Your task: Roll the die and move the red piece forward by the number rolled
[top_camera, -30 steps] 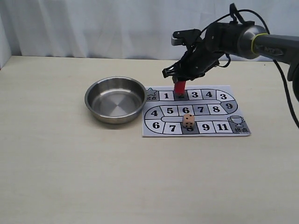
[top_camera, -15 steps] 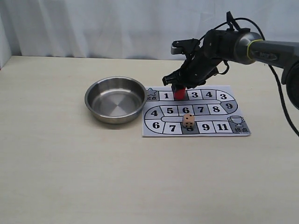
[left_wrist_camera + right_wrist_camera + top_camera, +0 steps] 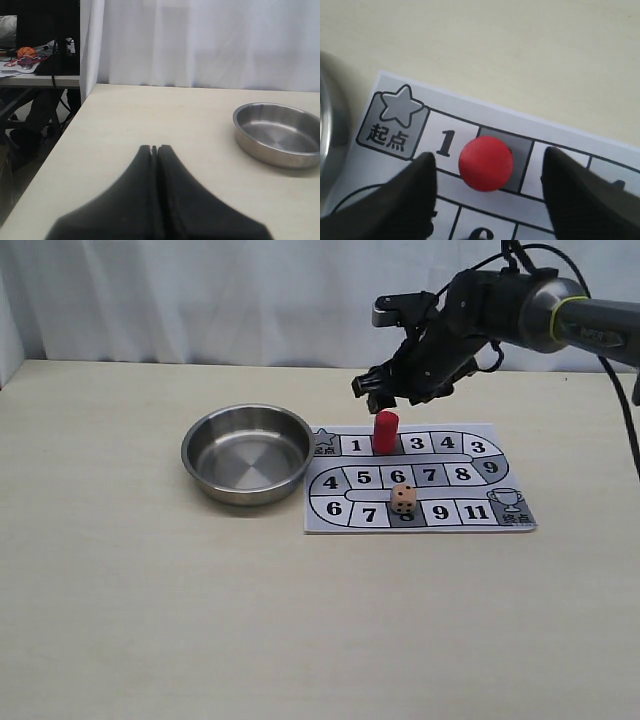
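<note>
The red piece (image 3: 385,431) (image 3: 486,163) stands upright on the grey square just after square 1 of the paper game board (image 3: 470,475). My right gripper (image 3: 392,392) (image 3: 487,172) hovers open directly above it, one finger on each side, not touching it. The tan die (image 3: 403,499) rests on the board's bottom row, between squares 7 and 9. My left gripper (image 3: 155,148) is shut with nothing in it, high over the table's left part, out of the exterior view.
A steel bowl (image 3: 247,453) (image 3: 277,134) sits empty just left of the board. The table's left edge (image 3: 47,160) drops off beside my left gripper. A white curtain hangs behind the table.
My right gripper let go of the red piece on the grey square and rose above it, now open. The die and bowl have not moved.
</note>
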`<action>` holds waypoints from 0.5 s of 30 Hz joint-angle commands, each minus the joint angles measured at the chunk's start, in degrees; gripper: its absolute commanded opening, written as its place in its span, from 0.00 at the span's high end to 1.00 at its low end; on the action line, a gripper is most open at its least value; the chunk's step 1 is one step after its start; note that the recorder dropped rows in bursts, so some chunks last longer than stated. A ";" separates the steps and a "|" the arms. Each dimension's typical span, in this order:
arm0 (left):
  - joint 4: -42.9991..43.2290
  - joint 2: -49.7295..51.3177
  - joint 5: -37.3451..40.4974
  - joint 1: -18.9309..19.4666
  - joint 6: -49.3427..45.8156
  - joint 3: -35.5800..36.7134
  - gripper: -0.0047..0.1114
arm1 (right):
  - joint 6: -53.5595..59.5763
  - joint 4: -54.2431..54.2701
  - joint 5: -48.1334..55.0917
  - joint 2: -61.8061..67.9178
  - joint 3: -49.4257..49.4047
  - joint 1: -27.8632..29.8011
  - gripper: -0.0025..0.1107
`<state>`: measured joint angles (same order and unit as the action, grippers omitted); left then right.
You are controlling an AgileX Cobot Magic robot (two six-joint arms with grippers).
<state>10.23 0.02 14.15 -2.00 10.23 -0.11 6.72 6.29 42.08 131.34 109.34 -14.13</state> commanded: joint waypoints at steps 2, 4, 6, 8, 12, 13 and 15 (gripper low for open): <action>-0.21 -0.02 -0.75 0.00 0.17 0.11 0.96 | 0.07 -1.78 7.98 -2.88 -0.12 0.61 0.83; -0.21 -0.02 -0.75 0.00 0.17 0.11 0.96 | 0.03 -2.43 10.50 -3.42 -0.12 0.99 0.94; -0.21 -0.02 -0.75 0.00 0.17 0.11 0.96 | -0.21 -3.81 12.96 -3.67 -0.12 1.46 0.94; -0.21 -0.02 -0.75 0.00 0.17 0.11 0.96 | -0.39 -4.16 15.46 -3.76 -0.12 2.15 0.94; -0.21 -0.02 -0.85 0.00 0.17 0.11 0.96 | -2.20 -4.03 20.02 -3.76 -0.12 4.87 0.94; -0.21 -0.02 -0.85 0.00 0.17 0.11 0.96 | -2.57 -3.94 20.95 -3.76 -0.12 5.53 0.94; -0.21 -0.02 -0.75 0.00 0.17 0.11 0.96 | -3.12 -3.94 22.94 -3.76 -0.12 7.22 0.94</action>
<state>10.23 0.02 14.15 -2.00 10.23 -0.11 4.58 2.95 62.11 128.27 109.34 -9.17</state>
